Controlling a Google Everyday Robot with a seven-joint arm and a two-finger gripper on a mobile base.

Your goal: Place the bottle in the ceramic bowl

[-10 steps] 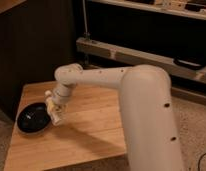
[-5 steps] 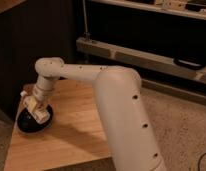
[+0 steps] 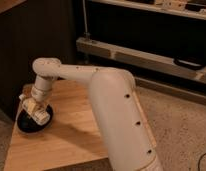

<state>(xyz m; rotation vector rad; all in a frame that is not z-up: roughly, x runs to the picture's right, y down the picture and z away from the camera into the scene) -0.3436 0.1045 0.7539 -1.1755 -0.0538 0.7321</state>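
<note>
My gripper [image 3: 33,107] is at the left end of the wooden table [image 3: 71,137], reaching down from the white arm [image 3: 111,105]. It is part open by the small white bottle [image 3: 40,115], which shows a pale label and lies tilted. The gripper hangs right over the black ceramic bowl [image 3: 25,126], low above its inside. I cannot tell whether the bottle touches the bowl. The bowl sits near the table's left edge, and the gripper and bottle hide part of it.
A dark cabinet wall [image 3: 31,45] stands behind the table. A metal rack with a low rail [image 3: 141,57] runs along the back right. Speckled floor [image 3: 181,125] lies to the right of the table.
The gripper carried the bottle leftward from beside the bowl to over it, then shifted slightly right and lower above the bowl. The bowl has not moved.
</note>
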